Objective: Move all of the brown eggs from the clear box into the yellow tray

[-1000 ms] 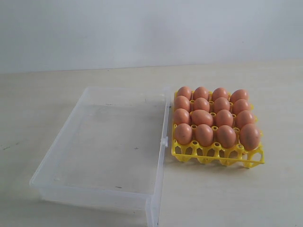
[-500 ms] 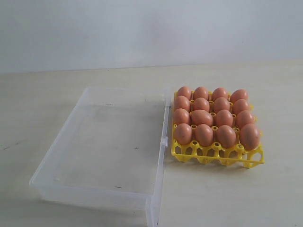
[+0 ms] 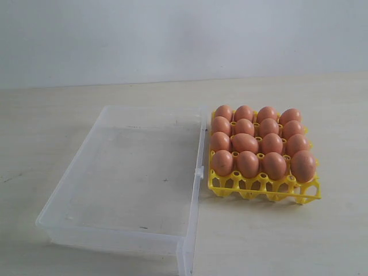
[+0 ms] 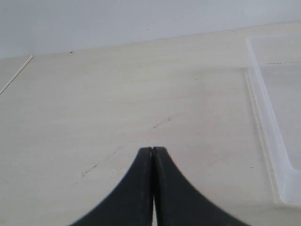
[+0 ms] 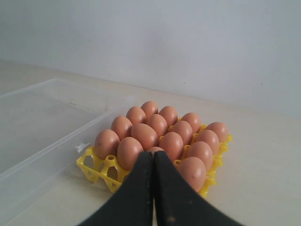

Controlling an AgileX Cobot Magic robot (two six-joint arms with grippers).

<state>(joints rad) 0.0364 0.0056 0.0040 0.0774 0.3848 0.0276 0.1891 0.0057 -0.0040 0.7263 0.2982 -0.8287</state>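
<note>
Right wrist view, nearest first: the right gripper [image 5: 153, 155] has its black jaws pressed together, pinching nothing. Just ahead of it sits the yellow tray [image 5: 91, 165], and the brown eggs [image 5: 159, 126] fill its cups, sixteen by the exterior view's count. Beside the tray lies the clear box [image 5: 44, 153], with no egg visible in it. The left gripper [image 4: 153, 150], likewise pressed together and empty, faces bare table [image 4: 94, 103], the box's wall at one side. The right arm is nearer the eggs, but none seems to have been moved yet.
</note>
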